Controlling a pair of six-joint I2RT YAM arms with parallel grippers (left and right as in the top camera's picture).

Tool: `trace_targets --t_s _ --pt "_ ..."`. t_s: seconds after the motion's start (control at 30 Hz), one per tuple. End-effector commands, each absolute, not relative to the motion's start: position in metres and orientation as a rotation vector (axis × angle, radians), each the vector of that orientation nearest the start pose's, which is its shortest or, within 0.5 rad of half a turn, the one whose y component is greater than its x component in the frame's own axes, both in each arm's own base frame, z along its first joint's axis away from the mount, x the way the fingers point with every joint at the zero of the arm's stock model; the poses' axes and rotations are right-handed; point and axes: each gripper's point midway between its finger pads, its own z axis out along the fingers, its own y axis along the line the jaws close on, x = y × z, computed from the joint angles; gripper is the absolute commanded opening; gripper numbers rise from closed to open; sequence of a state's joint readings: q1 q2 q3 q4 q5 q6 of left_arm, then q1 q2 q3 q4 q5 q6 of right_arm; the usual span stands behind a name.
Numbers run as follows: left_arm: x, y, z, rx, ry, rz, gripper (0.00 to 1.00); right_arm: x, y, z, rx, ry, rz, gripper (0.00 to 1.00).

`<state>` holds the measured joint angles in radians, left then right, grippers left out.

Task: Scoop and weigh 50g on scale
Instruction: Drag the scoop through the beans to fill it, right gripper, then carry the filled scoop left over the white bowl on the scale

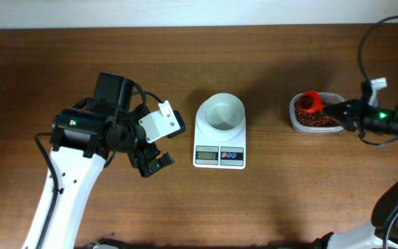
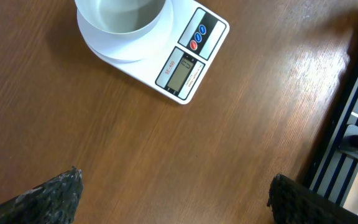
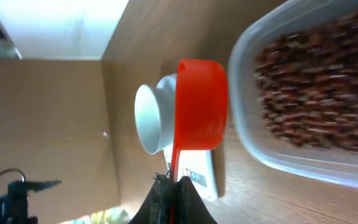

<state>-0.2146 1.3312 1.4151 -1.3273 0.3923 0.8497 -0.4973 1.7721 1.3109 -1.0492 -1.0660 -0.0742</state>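
beans (image 3: 316,93) blurred, scale (image 2: 178,67) display unreadable, bowl (image 2: 120,14) cut off at top

Left end effector (image 1: 154,164) gaping; right end effector (image 1: 330,108) clamped.

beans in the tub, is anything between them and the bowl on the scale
Nothing visible: only bare table lies between the clear tub of beans and the empty bowl on the scale. The right pincer holds the red scoop over the tub; the open left pincer is beyond the scale.

White scale (image 1: 220,156) with empty bowl (image 1: 220,113), reddish-brown beans (image 1: 316,122) in clear container (image 1: 294,125)
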Motion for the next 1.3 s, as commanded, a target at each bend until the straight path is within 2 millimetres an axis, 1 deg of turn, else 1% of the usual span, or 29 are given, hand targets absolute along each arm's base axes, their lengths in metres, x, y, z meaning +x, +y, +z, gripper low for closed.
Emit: trace_targets --t_s 0.0,0.1,0.2,0.27,0.5,0.67,0.8,0.97,1.27 --pt "0.248 -0.121 0.231 1.451 2.256 -0.366 0.99 0.364 0.009 0.171 0.365 2.377 1.488 0.04" --pt "0.248 -0.121 0.231 1.451 2.256 -0.366 0.99 0.363 0.029 0.175 0.303 2.384 1.533 0.04" --pt "0.248 -0.121 0.231 1.451 2.256 -0.366 0.99 0.360 0.054 0.175 0.223 2.419 1.563 0.04" --pt "0.248 -0.121 0.231 1.451 2.256 -0.366 0.99 0.359 0.068 0.175 0.175 2.435 1.577 0.04" --pt "0.248 -0.121 0.231 1.451 2.256 -0.366 0.99 0.357 0.102 0.175 0.022 2.452 1.591 0.04" --pt "0.248 -0.121 0.231 1.451 2.256 -0.366 0.99 0.357 0.117 0.176 -0.063 2.445 1.588 0.04" --pt "0.248 -0.121 0.231 1.451 2.256 -0.366 0.99 0.362 0.125 0.176 -0.136 2.425 1.560 0.04" --pt "0.248 -0.121 0.231 1.451 2.256 -0.366 0.99 0.363 0.132 0.163 -0.189 2.489 1.451 0.04" --pt "0.248 -0.121 0.231 1.451 2.256 -0.366 0.99 0.368 0.155 0.164 -0.333 2.444 1.411 0.04"
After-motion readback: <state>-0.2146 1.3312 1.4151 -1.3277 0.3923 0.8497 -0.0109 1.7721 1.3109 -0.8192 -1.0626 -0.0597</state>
